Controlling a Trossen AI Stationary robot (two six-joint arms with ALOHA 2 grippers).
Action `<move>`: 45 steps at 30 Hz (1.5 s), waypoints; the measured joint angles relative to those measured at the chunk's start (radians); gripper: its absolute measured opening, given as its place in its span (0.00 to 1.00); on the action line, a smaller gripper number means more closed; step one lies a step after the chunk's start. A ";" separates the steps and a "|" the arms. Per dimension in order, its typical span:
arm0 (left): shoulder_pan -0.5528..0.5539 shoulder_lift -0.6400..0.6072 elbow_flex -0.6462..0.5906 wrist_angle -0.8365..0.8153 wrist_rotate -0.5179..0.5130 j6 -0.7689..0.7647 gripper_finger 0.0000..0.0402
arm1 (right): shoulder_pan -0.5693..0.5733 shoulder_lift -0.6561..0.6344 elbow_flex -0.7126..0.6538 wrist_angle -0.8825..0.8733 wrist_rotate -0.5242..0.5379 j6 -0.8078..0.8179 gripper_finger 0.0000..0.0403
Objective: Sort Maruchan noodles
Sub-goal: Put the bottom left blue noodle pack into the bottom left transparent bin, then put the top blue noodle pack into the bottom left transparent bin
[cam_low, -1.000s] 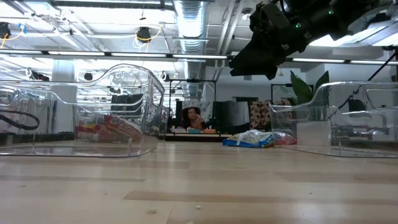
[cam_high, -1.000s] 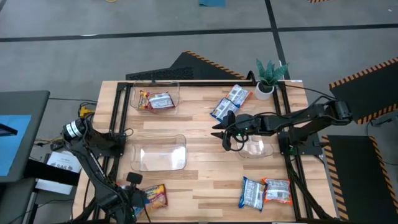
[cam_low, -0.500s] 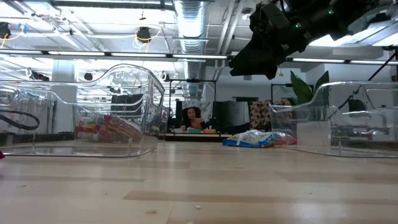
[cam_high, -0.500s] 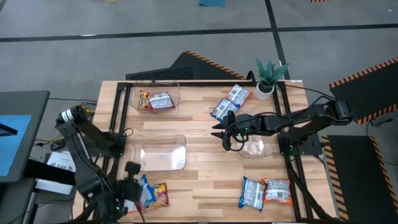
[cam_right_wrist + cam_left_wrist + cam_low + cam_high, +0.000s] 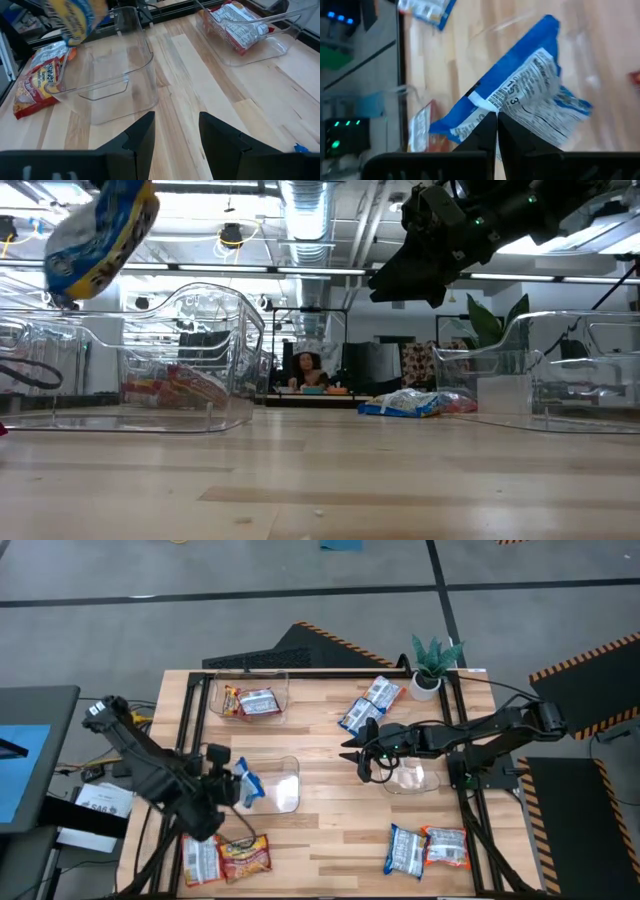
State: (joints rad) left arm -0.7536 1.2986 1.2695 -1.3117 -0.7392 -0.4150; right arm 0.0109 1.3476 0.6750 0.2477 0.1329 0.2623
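Landmark: the empty clear bin (image 5: 262, 785) at the left-centre of the bench (image 5: 330, 810).

Nearest the front edge, two packets (image 5: 228, 858) (one pale, one orange-yellow) lie flat just in front of the bin's left end. A second ago the orange-yellow one and a blue packet showed there, under the left gripper; half a second ago the blue packet was coming up from that spot. Further along the front edge, well to the right of the bin, another pair of packets (image 5: 428, 848) lies untouched.

The left gripper (image 5: 232, 786) has since risen and now hangs over the bin's left rim, its fingers clamped on the blue-and-white packet (image 5: 249, 785), which is clear of the bench and tilted. The wrist view confirms the pinch on the wrapper's edge (image 5: 520, 107).

To the right of the bin, the right gripper (image 5: 352, 748) waits above the bench in the same place as before, fingers parted, holding nothing. A second clear bin (image 5: 415, 780) sits just beyond it.

Behind the landmark bin, a third bin (image 5: 252, 698) holds red packets (image 5: 252, 702). Further right at the back, one blue and one orange-red packet lie loose beside a potted plant (image 5: 432, 665).

Judgement: pick completed; release into the empty bin appears imminent, which would start the blue group. Risk: the grip is near one edge, so the packet may swing or land on the rim.
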 joint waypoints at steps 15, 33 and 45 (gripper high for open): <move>0.103 -0.012 -0.268 0.051 0.055 -0.012 0.00 | 0.000 0.000 0.000 0.000 0.000 -0.006 0.44; 0.135 -0.167 -0.303 0.420 -0.056 0.128 0.44 | -0.129 -0.008 0.044 0.086 0.004 0.004 0.44; 0.236 -0.633 -0.858 1.423 0.158 0.373 0.47 | -0.345 0.136 0.454 -0.676 0.181 0.029 0.44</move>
State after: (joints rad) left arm -0.5173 0.6658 0.4115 0.1109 -0.5816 -0.0421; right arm -0.3343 1.4838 1.1295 -0.4285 0.3138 0.2908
